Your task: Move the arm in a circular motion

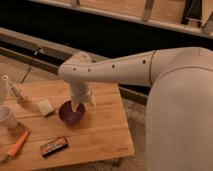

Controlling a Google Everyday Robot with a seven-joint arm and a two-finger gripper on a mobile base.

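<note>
The cream-white arm (125,70) reaches from the right across the wooden table (100,135), bending down at a rounded elbow (75,70). Its narrower end piece (81,94) points down toward a purple bowl (71,112) near the table's middle. The gripper (76,106) hangs well above the bowl, mostly hidden by the end piece.
On the table's left lie a pale sponge block (46,106), a white cup (7,117), a tilted white bottle (14,90), an orange carrot-like item (17,145) and a dark snack bar (54,146). A dark ledge and cable (30,62) run behind.
</note>
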